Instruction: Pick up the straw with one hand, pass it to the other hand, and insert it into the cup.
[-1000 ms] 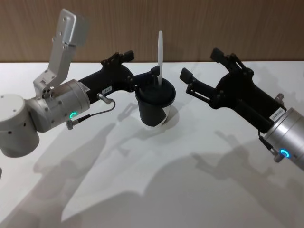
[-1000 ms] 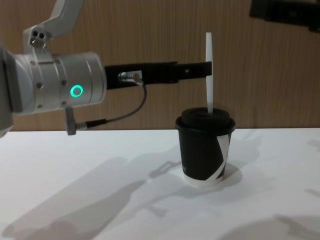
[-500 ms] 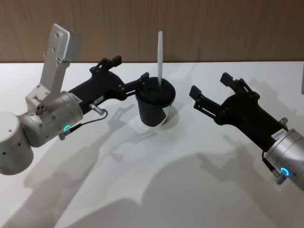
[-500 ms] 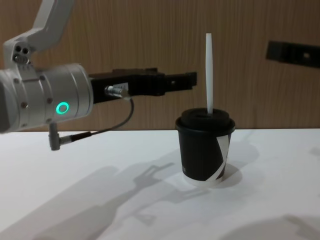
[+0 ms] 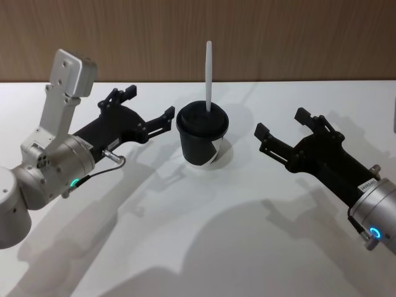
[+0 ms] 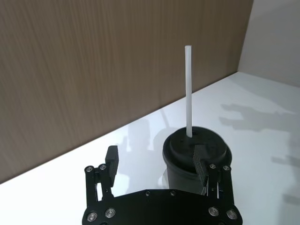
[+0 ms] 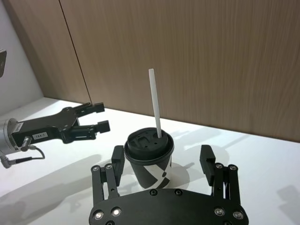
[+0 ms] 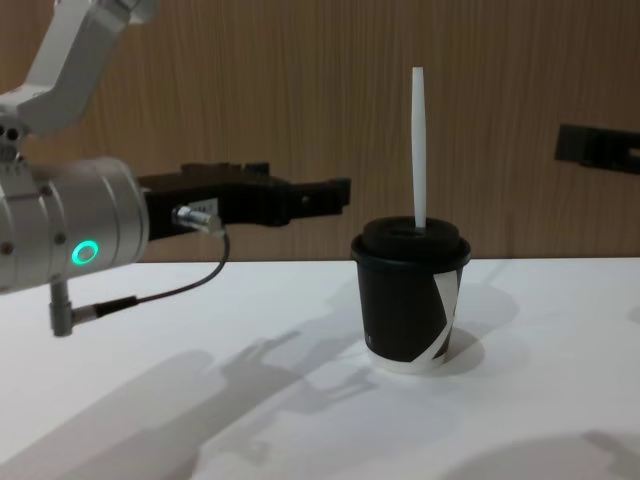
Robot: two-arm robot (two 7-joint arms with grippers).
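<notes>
Two tools have backed away from the cup near the tabletop's far edge, where the straw now stands upright through its lid. Left tool and right tool hang spread and empty, so insertion looks complete.

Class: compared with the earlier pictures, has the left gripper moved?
Yes. The left gripper has drawn back leftward from the cup, letting go of the straw.

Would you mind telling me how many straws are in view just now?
1. The straw stands upright through the lid of the cup on the white table, between the open left gripper and the open right gripper, touching neither.
</notes>
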